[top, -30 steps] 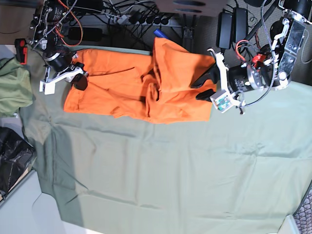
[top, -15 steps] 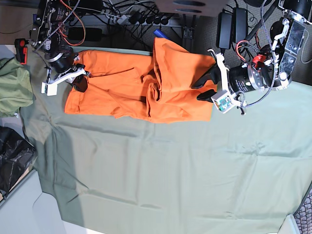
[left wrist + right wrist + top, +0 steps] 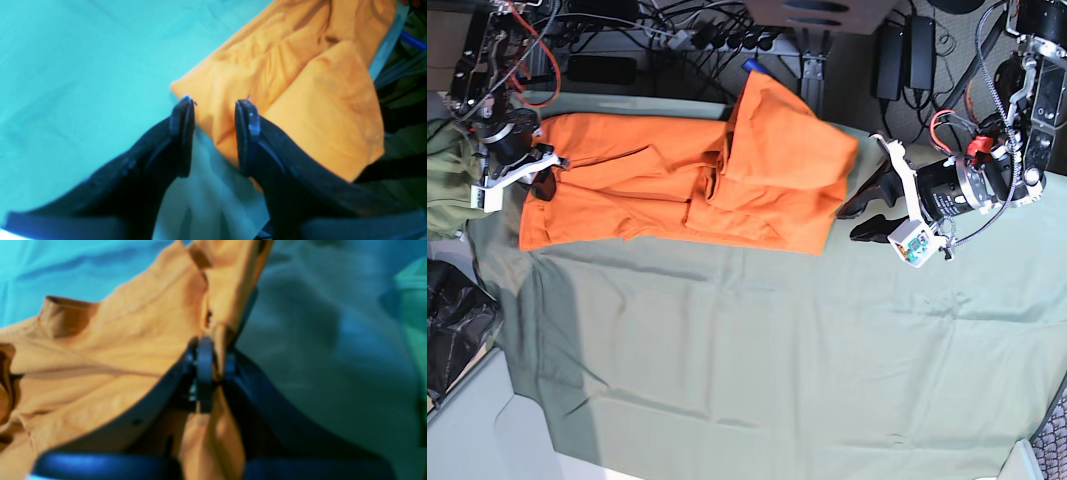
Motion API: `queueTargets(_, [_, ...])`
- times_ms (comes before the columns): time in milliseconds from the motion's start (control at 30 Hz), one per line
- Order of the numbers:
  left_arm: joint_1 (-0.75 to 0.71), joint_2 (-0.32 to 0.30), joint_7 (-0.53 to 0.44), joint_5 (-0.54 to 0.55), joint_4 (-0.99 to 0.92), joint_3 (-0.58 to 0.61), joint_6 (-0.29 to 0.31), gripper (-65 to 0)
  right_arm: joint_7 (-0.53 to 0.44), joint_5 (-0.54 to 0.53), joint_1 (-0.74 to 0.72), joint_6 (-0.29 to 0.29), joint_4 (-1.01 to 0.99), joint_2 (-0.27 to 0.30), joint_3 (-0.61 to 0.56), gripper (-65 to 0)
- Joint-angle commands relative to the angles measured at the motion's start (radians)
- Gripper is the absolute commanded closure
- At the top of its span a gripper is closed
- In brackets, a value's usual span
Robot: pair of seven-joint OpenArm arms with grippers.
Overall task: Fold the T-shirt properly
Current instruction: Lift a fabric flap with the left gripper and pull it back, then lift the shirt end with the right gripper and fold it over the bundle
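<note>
Orange T-shirt [image 3: 677, 185] lies along the far edge of the sage-green cloth [image 3: 767, 350] covering the counter, stretched sideways, one part doubled over near the middle so a thicker flap sits on top. Right pincer [image 3: 213, 366] is clamped narrow on a bunched orange edge at the shirt's end, fabric pinched between the jaws and draping below them in the right wrist view; probably holds that end taut so the shirt can be dragged or straightened for the next fold. Left pincer [image 3: 213, 133] stands partly open, nothing between its jaws, hovering just beside the shirt's opposite corner over bare cloth; looks lined up to take that corner, no contact visible. Olive-green garment [image 3: 449, 185] is heaped at the counter's edge near the right arm, apart from the job. Shirt is partly folded, wrinkled around the centre, fold not finished.
</note>
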State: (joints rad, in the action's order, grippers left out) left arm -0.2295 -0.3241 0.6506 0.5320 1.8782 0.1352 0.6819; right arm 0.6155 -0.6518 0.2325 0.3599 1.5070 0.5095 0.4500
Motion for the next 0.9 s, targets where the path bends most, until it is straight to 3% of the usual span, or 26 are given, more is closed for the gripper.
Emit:
queueTargets(0, [0.010,-0.003,-0.017,0.018,0.016,-0.005,0.016,-24.1,-0.024,0.001,-0.010,0.097,0.013,0.030,0.016,0.0])
queueTargets(167, [0.010,-0.003,0.033,0.046,0.016,-0.005,0.016,-24.1,0.011,-0.112,-0.011,0.098,0.015,0.030,0.016,0.0])
queueTargets(300, [0.007,-0.005,0.084,0.093,0.016,-0.005,0.016,-24.1,0.053,-0.165,-0.034,0.100,0.055,-0.004,0.016,0.0])
queueTargets(567, [-0.005,-0.009,0.087,0.090,0.016,-0.005,0.016,-24.1,0.101,-0.193,-0.037,0.100,0.246,-0.166,-0.023,0.0])
queueTargets(867, [-0.003,-0.080,0.085,0.077,0.016,-0.006,0.016,-24.1,0.103,-0.105,-0.035,0.101,0.381,-0.295,-0.243,0.0])
